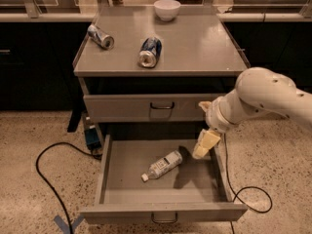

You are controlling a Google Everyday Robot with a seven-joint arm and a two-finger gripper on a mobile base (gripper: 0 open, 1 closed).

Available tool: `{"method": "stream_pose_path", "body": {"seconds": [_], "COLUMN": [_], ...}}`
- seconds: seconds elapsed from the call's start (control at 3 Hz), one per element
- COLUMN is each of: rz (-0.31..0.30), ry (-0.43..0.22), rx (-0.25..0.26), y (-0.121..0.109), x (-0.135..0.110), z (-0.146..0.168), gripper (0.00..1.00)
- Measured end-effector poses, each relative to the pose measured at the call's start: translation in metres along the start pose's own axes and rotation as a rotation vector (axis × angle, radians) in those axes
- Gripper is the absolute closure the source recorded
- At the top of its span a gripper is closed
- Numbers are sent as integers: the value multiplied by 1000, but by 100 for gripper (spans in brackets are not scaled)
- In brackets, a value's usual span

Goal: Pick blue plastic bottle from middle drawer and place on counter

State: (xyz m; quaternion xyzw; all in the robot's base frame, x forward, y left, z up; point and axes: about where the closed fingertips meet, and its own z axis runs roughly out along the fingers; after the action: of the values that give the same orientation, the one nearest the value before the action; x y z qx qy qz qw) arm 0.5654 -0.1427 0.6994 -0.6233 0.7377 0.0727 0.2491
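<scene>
The blue plastic bottle (162, 165) lies on its side on the floor of the open middle drawer (126, 189), white cap pointing to the front left. My gripper (205, 144) hangs from the white arm over the drawer's right part, above and to the right of the bottle, not touching it. The counter (195, 43) is the grey cabinet top above.
On the counter lie two dented soda cans (101, 36) (149, 51) and a white bowl (167, 9) at the back. A closed drawer front (146, 108) sits above the open one. Black cables (46, 179) run on the speckled floor on both sides.
</scene>
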Motion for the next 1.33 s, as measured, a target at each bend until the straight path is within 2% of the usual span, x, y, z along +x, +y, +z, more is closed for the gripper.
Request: {"method": "stream_pose_path", "body": {"seconds": [0.33,0.67,1.33], "rz": [63,88,83], "ry": [46,44,56], "rx": [58,65,72], "y": [-9,-10,-8], "x": [11,10,11], "z": [21,22,20], "gripper": [0,0,0]}}
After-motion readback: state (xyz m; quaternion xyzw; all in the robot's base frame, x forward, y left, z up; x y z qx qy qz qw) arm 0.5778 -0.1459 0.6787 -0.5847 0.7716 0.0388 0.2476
